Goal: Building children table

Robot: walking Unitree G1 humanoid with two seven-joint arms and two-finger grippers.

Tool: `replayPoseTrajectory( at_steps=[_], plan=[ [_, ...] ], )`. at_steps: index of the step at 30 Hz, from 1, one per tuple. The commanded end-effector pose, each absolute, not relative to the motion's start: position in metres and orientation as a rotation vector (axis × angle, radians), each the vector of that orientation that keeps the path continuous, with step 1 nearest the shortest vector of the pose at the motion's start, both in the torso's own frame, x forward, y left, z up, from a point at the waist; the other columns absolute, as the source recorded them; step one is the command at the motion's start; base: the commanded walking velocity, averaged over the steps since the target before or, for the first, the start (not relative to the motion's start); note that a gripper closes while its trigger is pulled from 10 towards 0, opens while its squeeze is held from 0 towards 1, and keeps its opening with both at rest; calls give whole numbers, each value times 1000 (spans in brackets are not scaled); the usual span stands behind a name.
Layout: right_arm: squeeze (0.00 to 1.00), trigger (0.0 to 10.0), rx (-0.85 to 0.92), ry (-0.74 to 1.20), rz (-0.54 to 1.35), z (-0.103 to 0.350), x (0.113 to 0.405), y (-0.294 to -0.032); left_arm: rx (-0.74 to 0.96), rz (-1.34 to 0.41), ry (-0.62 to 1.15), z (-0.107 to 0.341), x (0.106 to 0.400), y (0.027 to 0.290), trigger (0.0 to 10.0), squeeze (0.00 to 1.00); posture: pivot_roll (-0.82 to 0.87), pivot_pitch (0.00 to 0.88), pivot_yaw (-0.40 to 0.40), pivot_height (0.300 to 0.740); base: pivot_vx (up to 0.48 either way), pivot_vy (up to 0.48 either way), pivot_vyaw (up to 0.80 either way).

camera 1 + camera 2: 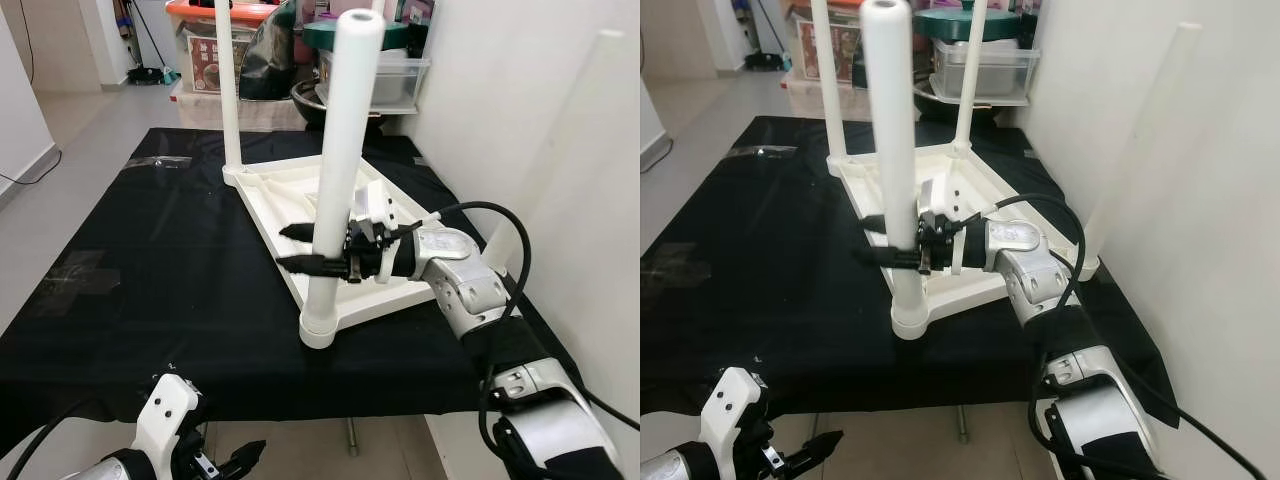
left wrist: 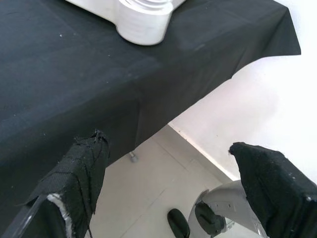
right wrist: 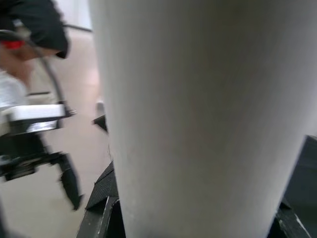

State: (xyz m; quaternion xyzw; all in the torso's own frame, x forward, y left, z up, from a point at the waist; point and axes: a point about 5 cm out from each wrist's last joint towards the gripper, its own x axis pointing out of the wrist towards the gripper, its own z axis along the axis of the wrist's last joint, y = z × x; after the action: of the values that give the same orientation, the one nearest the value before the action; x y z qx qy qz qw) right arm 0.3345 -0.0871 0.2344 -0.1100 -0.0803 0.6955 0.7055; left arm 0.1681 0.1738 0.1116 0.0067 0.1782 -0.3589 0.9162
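The children table (image 1: 300, 195) lies upside down on the black tabletop (image 1: 150, 270), with white legs sticking up. Going left to right: the left hand (image 1: 225, 465) hangs low by the near edge of the tabletop, its fingers open and holding nothing. Next comes the near leg (image 1: 340, 150), standing in its corner socket (image 1: 318, 330). The right hand (image 1: 312, 247) reaches in from the right with a finger on each side of this leg, and it looks closed on it. I think this leg is being fixed in. To do it well, keep the leg straight up, grip it firmly, and press or turn slowly so it sits all the way down.
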Motion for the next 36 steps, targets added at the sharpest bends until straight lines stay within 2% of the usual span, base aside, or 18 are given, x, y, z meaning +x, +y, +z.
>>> replayPoseTrajectory(
  at_steps=[1,11,16,21,22,25,27,28,29,31,33,34,35,36],
  plan=[
    [0,0,-245,-78,1606,218,332,-87,21,-726,368,111,168,175,10000,0,131,0,-109,740,0,0,0],
    [0,0,-263,20,1703,217,336,-81,16,-716,368,111,168,175,10000,0,138,0,-131,740,0,0,0],
    [0,0,-196,57,1683,219,343,-74,8,-704,367,109,167,173,10000,0,144,0,-147,740,0,0,0],
    [0,0,-126,59,1418,204,356,-70,-4,-686,373,106,164,171,10000,0,133,0,-148,740,0,0,0],
    [0,0,-126,59,1418,204,356,-70,-4,-686,373,106,164,171,10000,0,133,0,-148,740,0,0,0],
    [0,0,-62,89,1164,188,364,-75,-11,-676,374,104,164,171,10000,0,123,0,-145,740,0,0,0],
    [0,0,-62,89,1164,188,364,-75,-11,-676,374,104,164,171,10000,0,123,0,-145,740,0,0,0],
    [0,0,-34,104,1072,182,366,-78,-10,-672,373,104,164,172,10000,0,120,0,-144,740,0,0,0],
    [0,0,-34,104,1072,182,366,-78,-10,-672,373,104,164,172,10000,0,120,0,-144,740,0,0,0],
    [0,0,29,142,823,165,369,-87,-7,-661,370,104,166,172,10000,0,109,0,-141,740,0,0,0],
    [0,0,29,142,823,165,369,-87,-7,-661,370,104,166,172,10000,0,109,0,-141,740,0,0,0],
    [0,0,55,143,656,158,369,-93,-5,-655,367,104,167,173,10000,0,114,0,-137,740,0,0,0],
    [0,0,55,143,656,158,369,-93,-5,-655,367,104,167,173,10000,0,114,0,-137,740,0,0,0],
    [0,0,76,134,519,151,367,-98,-2,-647,364,104,168,174,10000,0,112,0,-137,740,0,0,0]
  ],
)
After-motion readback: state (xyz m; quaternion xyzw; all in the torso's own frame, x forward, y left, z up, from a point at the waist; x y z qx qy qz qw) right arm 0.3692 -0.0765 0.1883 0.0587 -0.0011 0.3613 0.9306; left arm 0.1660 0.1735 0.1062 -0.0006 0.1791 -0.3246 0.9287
